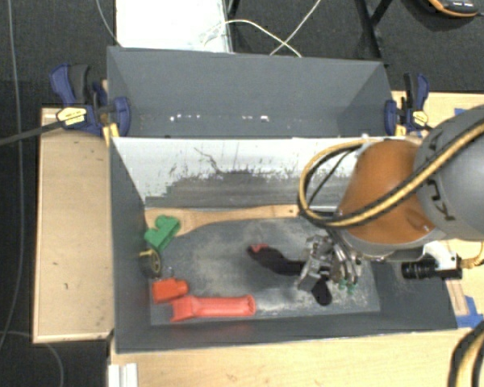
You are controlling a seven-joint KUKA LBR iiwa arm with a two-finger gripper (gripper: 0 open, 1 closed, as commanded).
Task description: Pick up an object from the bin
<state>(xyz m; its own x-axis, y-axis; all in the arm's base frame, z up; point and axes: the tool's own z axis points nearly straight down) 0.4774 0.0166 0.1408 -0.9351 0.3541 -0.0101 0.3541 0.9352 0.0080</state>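
Lying right of centre on the floor of the bin (218,260): black piece with a red tip (271,259), long axis running from upper left down to lower right, red end pointing away from the gripper, dark end passing under its fingers.

Hanging over the dark part of the piece: gripper (327,276), low over the floor; open or closed, cannot tell.

Judging this black piece to be the nearest candidate, lying mostly toward the view's left of the gripper, and so calling for a short shift that way along the piece's axis.

Resting behind it, along the foot of the back slope: wooden spoon (226,214), lengthwise across the bin.

Sitting well apart by the left wall: green piece (161,233), small brass piece (150,257), orange-red block (168,289).

Lying along the front edge: orange-red handle (218,305).
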